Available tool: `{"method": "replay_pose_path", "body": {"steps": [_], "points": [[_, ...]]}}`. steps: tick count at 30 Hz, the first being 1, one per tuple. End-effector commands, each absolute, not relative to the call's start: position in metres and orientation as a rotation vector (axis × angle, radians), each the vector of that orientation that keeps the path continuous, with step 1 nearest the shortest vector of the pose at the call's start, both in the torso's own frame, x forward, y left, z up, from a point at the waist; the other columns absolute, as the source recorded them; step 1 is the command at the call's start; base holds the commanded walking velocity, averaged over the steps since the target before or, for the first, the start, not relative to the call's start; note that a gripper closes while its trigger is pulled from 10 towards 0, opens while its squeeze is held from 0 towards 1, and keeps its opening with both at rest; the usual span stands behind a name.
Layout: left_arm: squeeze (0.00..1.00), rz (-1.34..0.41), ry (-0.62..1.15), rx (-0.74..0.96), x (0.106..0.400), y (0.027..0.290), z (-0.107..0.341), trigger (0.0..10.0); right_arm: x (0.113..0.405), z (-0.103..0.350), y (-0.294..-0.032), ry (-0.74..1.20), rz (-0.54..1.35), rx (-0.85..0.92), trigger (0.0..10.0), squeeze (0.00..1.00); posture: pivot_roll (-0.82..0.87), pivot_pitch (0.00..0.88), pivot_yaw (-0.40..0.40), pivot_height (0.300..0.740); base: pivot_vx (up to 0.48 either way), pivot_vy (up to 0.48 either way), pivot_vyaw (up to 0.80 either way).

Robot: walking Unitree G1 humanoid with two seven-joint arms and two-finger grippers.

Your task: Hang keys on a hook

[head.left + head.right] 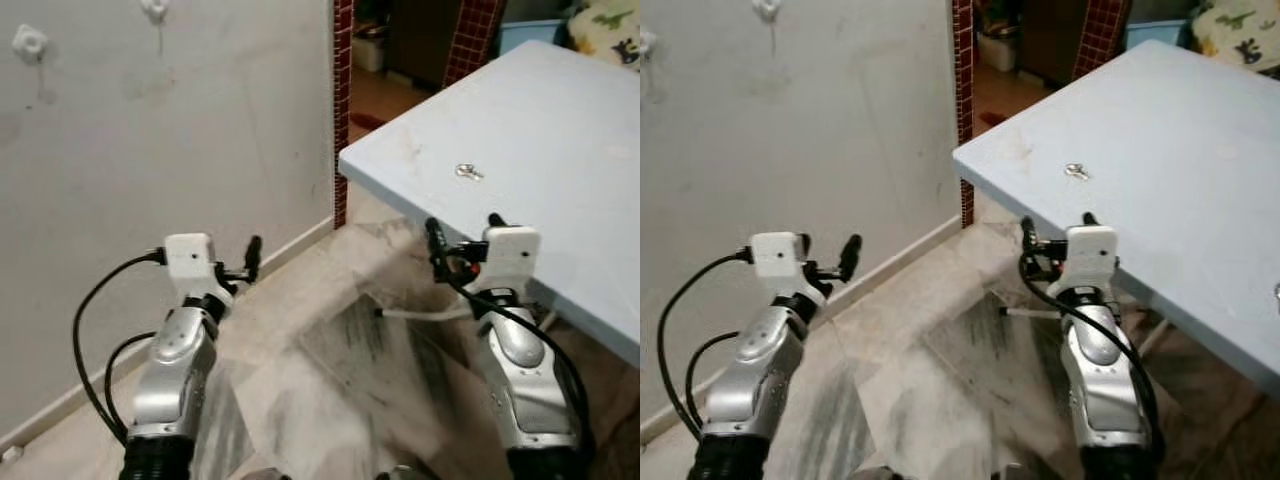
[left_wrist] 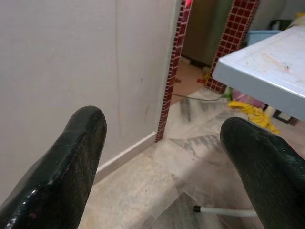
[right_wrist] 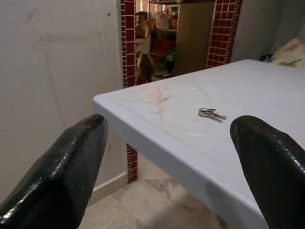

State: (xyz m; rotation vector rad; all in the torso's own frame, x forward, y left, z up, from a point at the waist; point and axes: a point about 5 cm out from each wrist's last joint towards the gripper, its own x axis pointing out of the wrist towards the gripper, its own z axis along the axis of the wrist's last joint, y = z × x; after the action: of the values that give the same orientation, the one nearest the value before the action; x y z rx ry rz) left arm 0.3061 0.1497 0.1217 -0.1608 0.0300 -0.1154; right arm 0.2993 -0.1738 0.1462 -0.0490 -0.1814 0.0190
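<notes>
Straight ahead, a pale blue worktop (image 1: 560, 120) fills the right side of the head cam, w/ a small set of silver keys (image 1: 468, 172) lying flat on it, a little in from its near edge and not held by anything. Right hand (image 1: 462, 240) hovers at that near edge, just short of the keys and apart from them; fingers spread wide, nothing between them. In the right wrist cam the keys (image 3: 211, 113) sit on the worktop between the two black fingertips (image 3: 62, 176), well beyond them.

Left hand (image 1: 248, 262) is raised over the marble-pattern floor (image 1: 330, 380), near a plain grey wall (image 1: 170, 130); also wide open & empty. Two white hooks are fixed high on that wall: one hook (image 1: 29, 42) far left, another hook (image 1: 154, 10) at the top edge. Both bare.

Beyond the wall's end, a doorway framed in red tile (image 1: 342, 90) leads to a dim room.
</notes>
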Motion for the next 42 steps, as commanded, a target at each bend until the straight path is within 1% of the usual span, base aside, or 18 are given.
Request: {"method": "replay_pose_path", "body": {"steps": [1,4,9,11,19,29,31,42], "points": [[0.00,-0.096,0.037,-0.142,0.305,0.158,0.120,10.0,0.300,0.148,-0.165,-0.188,0.037,-0.031,10.0,0.00,-0.06,0.123,0.059,0.740,0.000,0.000,0.00],[0.00,-0.103,0.033,-0.142,0.304,0.157,0.121,10.0,0.300,0.147,-0.166,-0.180,0.030,-0.037,10.0,0.00,-0.06,0.125,0.059,0.740,0.000,0.000,0.00],[0.00,-0.114,0.020,-0.130,0.307,0.154,0.126,10.0,0.302,0.148,-0.169,-0.175,0.016,-0.035,10.0,0.00,-0.06,0.127,0.057,0.740,0.000,0.000,-0.79],[0.00,-0.123,-0.005,-0.175,0.310,0.155,0.132,10.0,0.303,0.150,-0.170,-0.181,0.013,-0.040,10.0,0.00,-0.06,0.128,0.056,0.740,0.000,0.000,-0.78],[0.00,-0.110,-0.033,-0.164,0.314,0.156,0.137,10.0,0.303,0.154,-0.170,-0.193,0.011,-0.039,10.0,0.00,-0.07,0.130,0.055,0.740,0.000,0.000,-0.78],[0.00,-0.187,-0.036,-0.234,0.310,0.147,0.138,10.0,0.303,0.156,-0.169,-0.201,0.014,-0.036,10.0,0.00,-0.07,0.137,0.055,0.740,0.000,0.000,-0.79],[0.00,-0.185,-0.038,-0.229,0.310,0.148,0.139,10.0,0.302,0.156,-0.168,-0.202,0.017,-0.034,10.0,0.00,-0.07,0.136,0.056,0.740,0.247,0.000,-0.48],[0.00,-0.209,-0.048,-0.242,0.308,0.146,0.140,10.0,0.302,0.159,-0.166,-0.215,0.037,-0.033,10.0,0.00,-0.07,0.132,0.054,0.740,0.412,0.000,0.00]]}}
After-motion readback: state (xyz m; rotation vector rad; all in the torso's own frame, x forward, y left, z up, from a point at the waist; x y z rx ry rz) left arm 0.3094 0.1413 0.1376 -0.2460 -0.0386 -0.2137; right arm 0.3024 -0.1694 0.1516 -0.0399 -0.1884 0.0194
